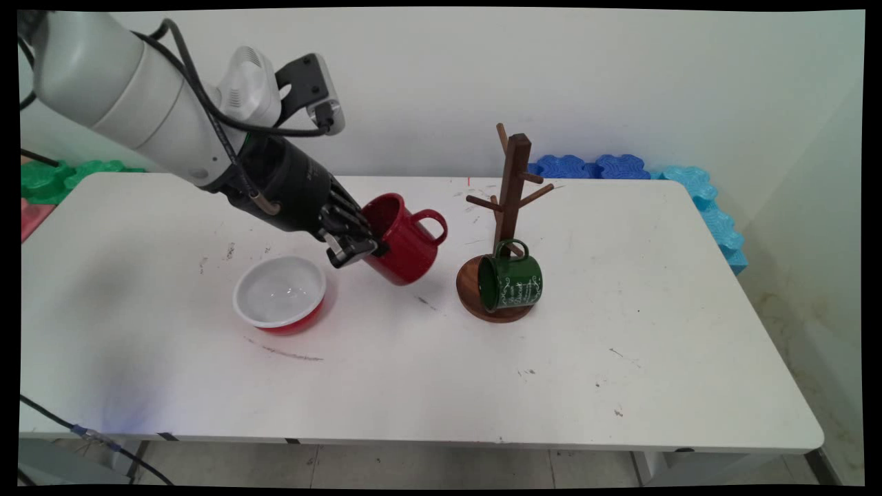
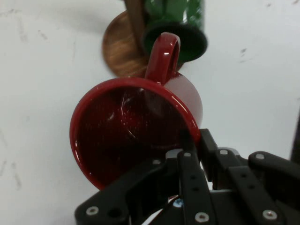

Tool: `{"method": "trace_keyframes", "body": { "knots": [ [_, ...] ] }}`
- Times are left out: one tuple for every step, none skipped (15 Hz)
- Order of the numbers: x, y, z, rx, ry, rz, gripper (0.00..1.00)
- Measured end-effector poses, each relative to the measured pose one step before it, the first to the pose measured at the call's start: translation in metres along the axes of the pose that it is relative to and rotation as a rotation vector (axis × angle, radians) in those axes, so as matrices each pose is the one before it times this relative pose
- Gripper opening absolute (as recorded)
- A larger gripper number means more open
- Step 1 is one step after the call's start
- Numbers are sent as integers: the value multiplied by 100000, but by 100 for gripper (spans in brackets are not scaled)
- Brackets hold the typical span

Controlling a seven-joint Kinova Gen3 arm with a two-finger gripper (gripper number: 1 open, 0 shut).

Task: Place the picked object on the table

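The gripper (image 1: 353,248) is clamped on the rim of the red mug (image 1: 403,240). In the hand view, one finger (image 2: 187,154) sits inside the mug's (image 2: 136,126) mouth and the other lies outside the wall, so the rim is pinched between them. The mug is held tilted, mouth facing up and left toward the arm, handle pointing right toward the rack. In the main view it appears lifted clear of the table (image 1: 413,386), though contact at its lower edge cannot be ruled out.

Just left of and below the gripper, a bowl (image 1: 280,294) stands upright on the table; it is red outside and white inside. It is near the mug but apart from it.

To the right of the mug stands a wooden mug rack (image 1: 511,200) with a round base and a vertical post carrying angled pegs. A green mug (image 1: 513,282) hangs by its handle from a low peg, lying on its side above the base with its mouth facing left. In the hand view, the green mug (image 2: 180,18) and the rack base (image 2: 119,49) appear directly beyond the red mug's handle.

Blue foam tiles (image 1: 689,189) lie along the table's far right edge, and green foam tiles (image 1: 55,176) lie at the far left.
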Motion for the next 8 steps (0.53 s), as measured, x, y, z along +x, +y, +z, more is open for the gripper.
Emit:
{"method": "trace_keyframes", "body": {
  "knots": [
    [-130,-287,178,1050,-806,1111,0],
    [-155,-321,222,1218,-903,1267,0],
    [-134,-307,239,1132,-862,1236,0],
    [-108,-251,205,952,-693,962,0],
    [-70,-168,155,623,-462,620,0],
    [-103,-243,231,922,-688,838,0],
    [-96,-279,290,1038,-750,1002,0],
    [-106,-256,299,1005,-765,886,0]
  ]
}}
